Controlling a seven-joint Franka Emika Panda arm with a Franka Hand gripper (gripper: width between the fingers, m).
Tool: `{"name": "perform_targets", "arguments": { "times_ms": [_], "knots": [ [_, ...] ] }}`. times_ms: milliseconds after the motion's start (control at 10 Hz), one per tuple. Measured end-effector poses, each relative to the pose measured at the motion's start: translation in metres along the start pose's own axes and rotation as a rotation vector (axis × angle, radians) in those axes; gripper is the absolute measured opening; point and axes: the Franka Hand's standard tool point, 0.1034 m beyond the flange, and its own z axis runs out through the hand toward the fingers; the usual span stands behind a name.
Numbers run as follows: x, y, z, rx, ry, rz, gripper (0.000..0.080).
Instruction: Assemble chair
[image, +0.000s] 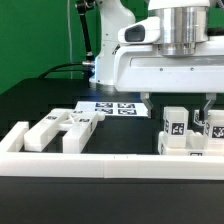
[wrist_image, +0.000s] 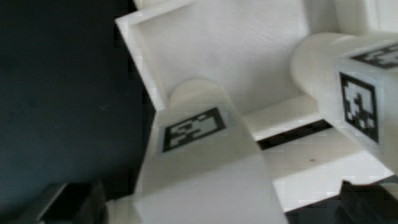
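The arm (image: 165, 40) comes straight down, wrist vertical, over the border rail (image: 100, 165) near its end on the exterior view's right. Its jaws stand spread wide, straddling a tagged chair part (wrist_image: 192, 150); no pinch shows. Just behind the rail, two tagged blocks (image: 175, 128) sit under the arm. One joined frame of two bars and a crosspiece lies toward the rail's other end, with bare desk (image: 125, 138) between it and the blocks.
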Motion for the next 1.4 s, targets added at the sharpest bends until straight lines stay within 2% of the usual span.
{"name": "perform_targets", "arguments": {
  "times_ms": [200,300,400,500,600,900,1400],
  "knots": [
    [0.0005,0.0013,-0.0001,0.0,0.0,-0.123,0.0649],
    [0.0006,0.0018,-0.0001,0.0,0.0,-0.143,0.0526],
    [0.0006,0.0017,-0.0001,0.0,0.0,-0.137,0.0526],
    [0.0006,0.0018,-0.0001,0.0,0.0,-0.137,0.037],
    [0.0007,0.0019,-0.0001,0.0,0.0,-0.135,0.0289],
    [0.0007,0.0022,0.0,0.001,0.0,-0.047,0.0289],
    [0.0003,0.0053,0.0008,0.0,-0.002,0.416,0.0291]
  ]
}}
